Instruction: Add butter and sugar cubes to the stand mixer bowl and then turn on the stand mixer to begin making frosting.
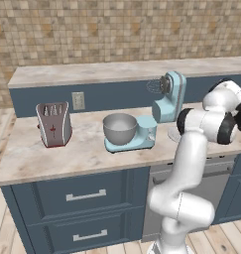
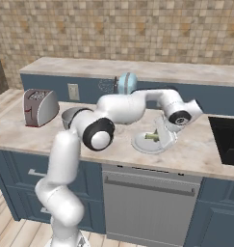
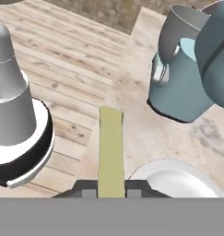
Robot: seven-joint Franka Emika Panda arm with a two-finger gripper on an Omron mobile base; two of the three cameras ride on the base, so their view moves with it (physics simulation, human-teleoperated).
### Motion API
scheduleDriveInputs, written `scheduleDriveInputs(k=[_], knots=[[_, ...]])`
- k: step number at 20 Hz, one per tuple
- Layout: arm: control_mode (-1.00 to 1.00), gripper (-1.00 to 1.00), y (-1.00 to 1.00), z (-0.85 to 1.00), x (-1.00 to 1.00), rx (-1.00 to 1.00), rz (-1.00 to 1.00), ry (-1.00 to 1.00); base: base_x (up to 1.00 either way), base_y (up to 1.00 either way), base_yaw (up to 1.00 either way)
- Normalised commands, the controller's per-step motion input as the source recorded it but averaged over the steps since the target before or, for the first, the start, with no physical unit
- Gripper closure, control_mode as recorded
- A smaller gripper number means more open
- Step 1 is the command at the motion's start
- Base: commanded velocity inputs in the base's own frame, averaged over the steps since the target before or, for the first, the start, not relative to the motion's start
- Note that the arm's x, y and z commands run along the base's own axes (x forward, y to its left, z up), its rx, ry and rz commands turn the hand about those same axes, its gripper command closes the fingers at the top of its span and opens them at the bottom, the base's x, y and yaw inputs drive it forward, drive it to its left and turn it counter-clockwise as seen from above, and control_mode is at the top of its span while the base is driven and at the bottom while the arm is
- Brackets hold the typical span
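**Gripper holds the butter above the plate**

The two-finger gripper [image 3: 111,190] is closed on the pale yellow block of butter [image 3: 110,152], which sticks out between its dark fingertips [image 3: 88,189]. In the right base view the gripper [image 2: 159,136] sits just over the round white plate [image 2: 140,144], with the butter [image 2: 151,137] pinched at its tip. The light blue stand mixer [image 1: 164,106] stands on the marble counter [image 1: 52,154] with its head tilted up, and the round grey metal stand mixer bowl [image 1: 120,128] rests on its base, to the left of the plate. A grey, red-marked toaster [image 1: 54,124] stands well apart at the counter's left.
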Motion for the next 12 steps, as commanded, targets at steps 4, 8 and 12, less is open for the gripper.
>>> scheduleDriveInputs(k=[4,8,12], knots=[[-1.00,1.00,0.69,0.62,-1.00,-0.06,-0.02,-0.35,0.00,0.00,0.00],[-1.00,1.00,0.80,0.57,-1.00,-0.12,0.00,-0.30,0.00,0.00,0.00],[-1.00,1.00,0.93,0.54,-0.92,-0.17,0.00,-0.21,0.00,0.00,0.00]])
